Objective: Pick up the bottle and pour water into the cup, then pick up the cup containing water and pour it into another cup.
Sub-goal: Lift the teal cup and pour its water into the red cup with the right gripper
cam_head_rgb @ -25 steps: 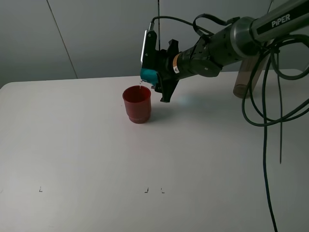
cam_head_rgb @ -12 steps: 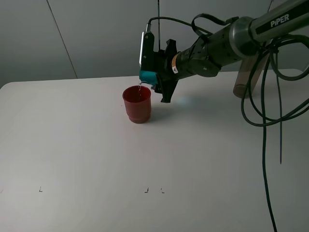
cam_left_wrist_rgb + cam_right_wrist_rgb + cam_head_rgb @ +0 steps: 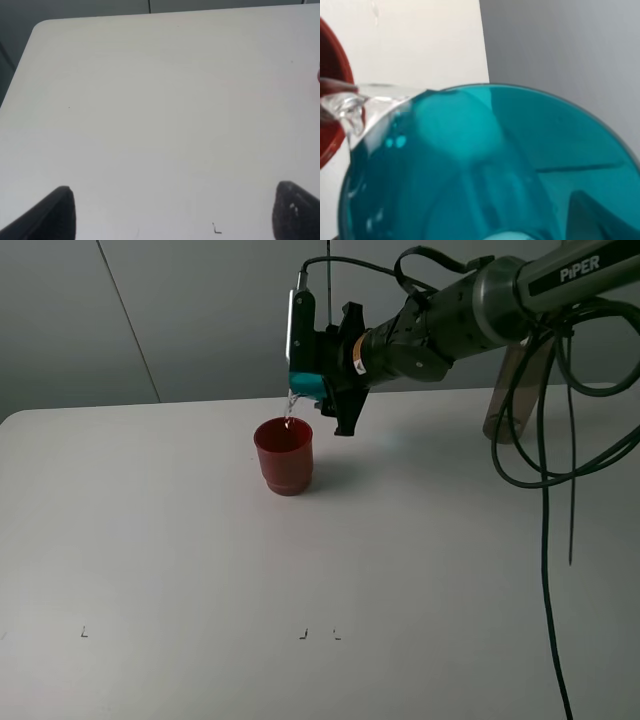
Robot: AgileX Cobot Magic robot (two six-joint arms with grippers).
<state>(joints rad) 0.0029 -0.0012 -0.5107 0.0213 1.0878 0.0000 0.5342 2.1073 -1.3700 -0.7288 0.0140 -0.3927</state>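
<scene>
My right gripper (image 3: 312,380) is shut on the teal translucent cup (image 3: 304,385) and holds it tipped on its side just above the dark red cup (image 3: 284,455). A thin stream of water (image 3: 290,410) runs from the teal rim into the red cup. In the right wrist view the teal cup (image 3: 485,165) fills the frame, water spills at its lip (image 3: 350,112), and the red cup's rim (image 3: 330,100) shows beside it. The grey-brown bottle (image 3: 508,390) stands upright at the back right, partly behind the arm. My left gripper (image 3: 175,215) is open and empty over bare table.
The white table (image 3: 200,570) has small black corner marks (image 3: 318,634) near its front. Black cables (image 3: 548,500) hang from the right arm down the right side. A grey wall stands close behind the table's far edge.
My right gripper has risen a little and tipped the teal cup further. Water keeps running into the red cup. The red cup and the bottle have not moved.
</scene>
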